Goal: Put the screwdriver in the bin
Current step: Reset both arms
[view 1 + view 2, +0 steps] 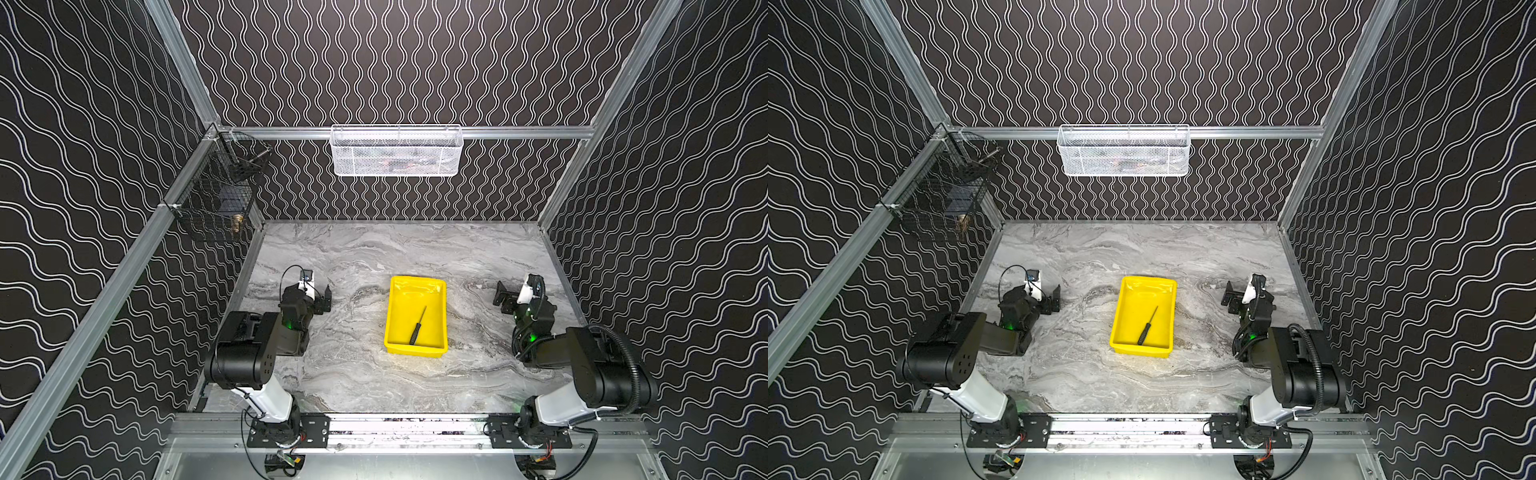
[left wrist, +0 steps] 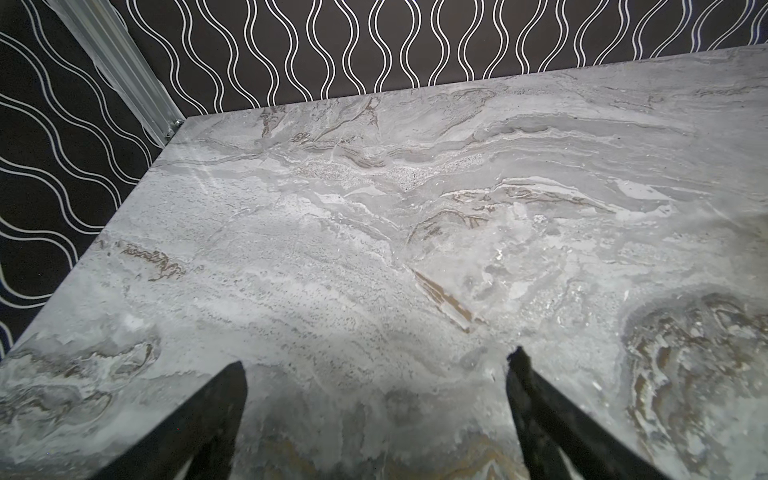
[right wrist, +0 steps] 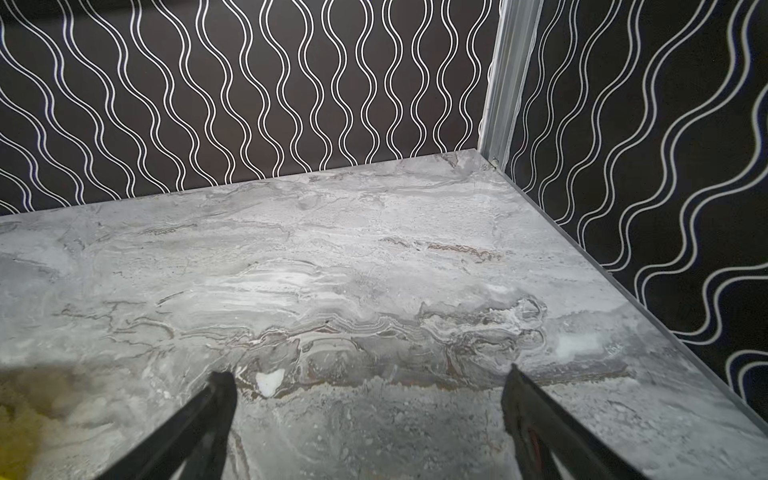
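Inside the bin [image 1: 399,311] lies the screwdriver [image 1: 418,326]; left gripper [image 1: 323,300] and right gripper [image 1: 503,297], fingers apart and empty, are best parked well clear.

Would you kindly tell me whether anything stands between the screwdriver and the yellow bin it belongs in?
Nothing visible does: the screwdriver already lies inside the bin, handle toward its near wall. The left gripper and right gripper are open, well to either side.
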